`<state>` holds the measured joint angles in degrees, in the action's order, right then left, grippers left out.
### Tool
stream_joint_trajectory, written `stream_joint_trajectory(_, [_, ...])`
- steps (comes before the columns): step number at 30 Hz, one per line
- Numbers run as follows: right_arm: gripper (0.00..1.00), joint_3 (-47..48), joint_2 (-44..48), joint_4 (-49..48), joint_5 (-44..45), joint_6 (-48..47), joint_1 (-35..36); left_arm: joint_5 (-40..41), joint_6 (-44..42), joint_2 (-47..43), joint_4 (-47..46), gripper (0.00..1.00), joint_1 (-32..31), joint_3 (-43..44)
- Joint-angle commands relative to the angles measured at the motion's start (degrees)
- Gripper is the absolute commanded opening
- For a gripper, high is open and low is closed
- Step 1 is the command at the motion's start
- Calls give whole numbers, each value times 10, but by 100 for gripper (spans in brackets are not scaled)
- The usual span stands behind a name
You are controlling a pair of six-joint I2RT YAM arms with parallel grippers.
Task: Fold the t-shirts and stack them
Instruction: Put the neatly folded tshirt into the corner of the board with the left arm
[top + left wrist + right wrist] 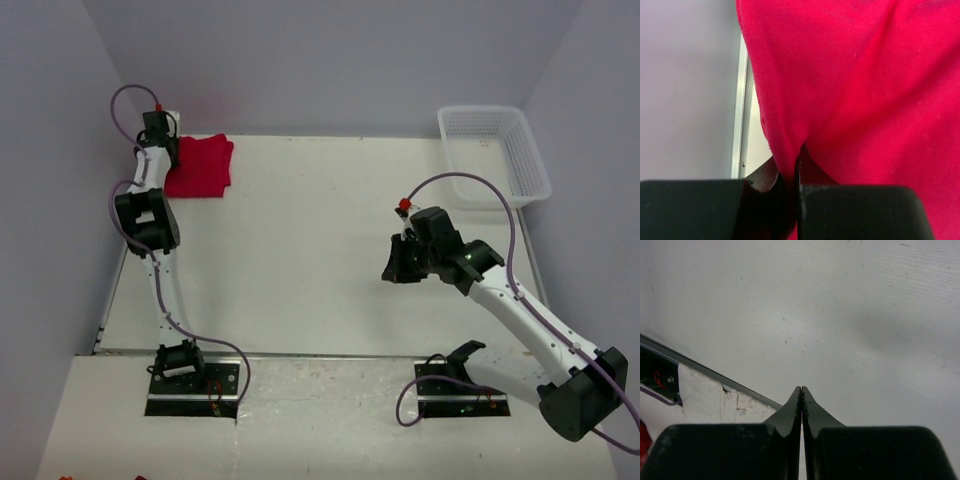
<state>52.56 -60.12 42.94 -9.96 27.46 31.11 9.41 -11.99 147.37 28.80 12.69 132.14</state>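
T-shirts (200, 165) show as one red folded bundle at the desk's (300, 280) far left corner. Left arm (150, 215) stretches long, left tool (799, 161) clenched on red cloth. Right arm (520, 310) bends over the desk's right half, right tool (801, 390) clamped empty. One basket (530, 170), far right corner.

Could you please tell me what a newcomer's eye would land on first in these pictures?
The bright red t-shirt, folded at the far left corner of the table, stands out most, with the left claw shut on its edge. Next comes the white mesh basket at the far right corner. The right claw hangs shut over the table at mid-right, holding nothing.
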Motion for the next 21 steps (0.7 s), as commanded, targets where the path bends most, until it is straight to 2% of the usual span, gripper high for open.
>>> stream_joint_trajectory(1, [0, 28, -6, 7, 15, -3, 3, 3, -22, 5, -44, 0, 1, 30])
stream_joint_trajectory(10, [0, 23, -18, 0, 8, -1, 2, 17, -25, 4, -90, 1, 1, 0])
stream_joint_trajectory(11, [0, 20, -19, -2, 7, 0, 3, 23, -24, -4, -103, 14, 1, -14])
stream_joint_trajectory(13, [0, 16, -24, -7, 1, 0, 2, 32, -20, -41, -158, 26, 0, -78])
stream_joint_trajectory(14, [0, 14, -24, -9, -1, 0, 3, 35, -18, -56, -176, 55, 0, -99])
stream_joint_trajectory(16, [0, 10, -26, -14, -9, 1, 2, 47, -14, -92, -221, 78, -1, -148])
stream_joint_trajectory(17, [0, 8, -25, -15, -11, 1, 2, 54, -13, -103, -232, 98, -4, -158])
stream_joint_trajectory(21, [0, 1, -15, -22, -20, 5, 4, 91, -3, -149, -267, 100, -12, -189])
